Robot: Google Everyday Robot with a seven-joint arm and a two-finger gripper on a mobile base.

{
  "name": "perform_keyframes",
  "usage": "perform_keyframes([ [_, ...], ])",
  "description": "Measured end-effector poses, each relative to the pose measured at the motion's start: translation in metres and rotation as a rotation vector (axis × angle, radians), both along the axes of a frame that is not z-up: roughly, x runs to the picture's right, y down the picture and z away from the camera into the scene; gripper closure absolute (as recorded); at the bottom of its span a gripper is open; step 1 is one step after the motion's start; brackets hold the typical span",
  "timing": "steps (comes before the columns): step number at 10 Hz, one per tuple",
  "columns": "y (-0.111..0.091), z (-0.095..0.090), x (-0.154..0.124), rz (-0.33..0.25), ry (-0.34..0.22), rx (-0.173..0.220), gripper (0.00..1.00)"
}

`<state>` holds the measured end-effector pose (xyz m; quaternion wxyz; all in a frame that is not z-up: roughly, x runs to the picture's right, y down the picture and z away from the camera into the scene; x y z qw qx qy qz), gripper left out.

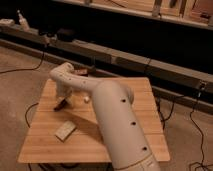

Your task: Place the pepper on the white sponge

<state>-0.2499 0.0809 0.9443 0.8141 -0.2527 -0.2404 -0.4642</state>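
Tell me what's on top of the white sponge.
Nothing: the white sponge shows a bare top. The gripper is farther back, at the pepper. The sponge's underside is hidden.

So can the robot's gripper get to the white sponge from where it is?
Probably yes. The gripper sits low over the table, right by the pepper. The white sponge lies just in front of it, toward the near edge, with only bare wood showing between them.

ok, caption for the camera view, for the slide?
Robot hand at the pepper on the wooden table; the white sponge lies apart, nearer the front edge.
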Motion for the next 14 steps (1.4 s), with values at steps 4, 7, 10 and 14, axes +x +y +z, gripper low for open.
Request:
perform_keyframes([
  [4, -0.004, 0.001, -0.002, -0.016, 0.028, 0.004, 0.69],
  [7, -0.011, -0.025, -0.020, -0.026, -0.024, 0.019, 0.69],
  [10, 0.005, -0.081, -0.029, -0.073, -0.135, 0.003, 0.70],
  [14, 0.022, -0.112, -0.018, -0.121, -0.166, -0.026, 0.72],
])
